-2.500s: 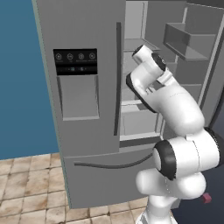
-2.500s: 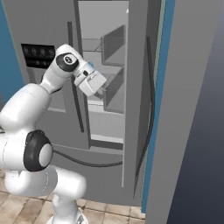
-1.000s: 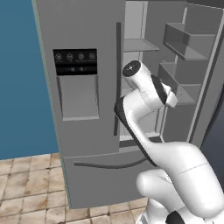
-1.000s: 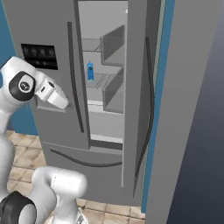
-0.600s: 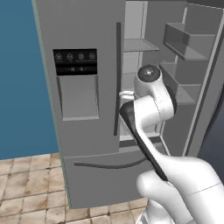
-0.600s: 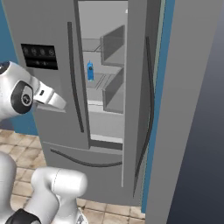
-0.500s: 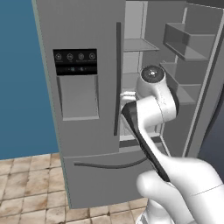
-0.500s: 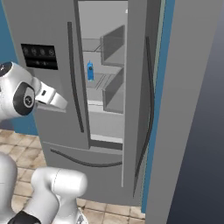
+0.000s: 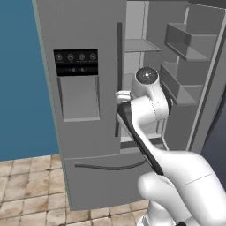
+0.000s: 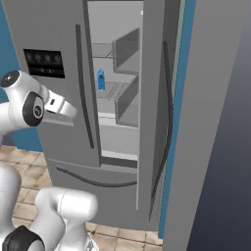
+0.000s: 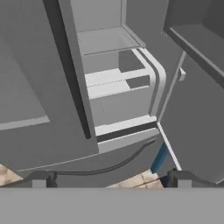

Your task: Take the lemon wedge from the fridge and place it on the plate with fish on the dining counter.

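Note:
The tall grey fridge (image 9: 79, 26) (image 10: 49, 24) (image 11: 30, 87) stands with its left door shut and its right door (image 10: 153, 122) swung open, so grey shelves show inside. The lemon wedge is hidden. The plate with fish and the dining counter are out of view. My gripper (image 10: 68, 110) (image 9: 122, 95) hovers in front of the shut left door, near its dark vertical handle (image 9: 119, 66). In the hand view the gripper (image 11: 109, 178) is open, its fingertips (image 11: 41, 178) far apart with nothing between them, looking at the lower shelves and the bottom drawer.
A small blue bottle (image 10: 101, 80) stands on a middle shelf inside. The open door's bins (image 9: 183, 48) jut out at the right. A black dispenser panel (image 9: 76, 59) sits on the left door. Tiled floor (image 9: 26, 194) lies below, a blue wall (image 9: 17, 88) to the left.
My arm has folded downward and the hand has drawn back from the fridge opening to the front of the left door. The jaws have stayed open. Nothing else has moved.

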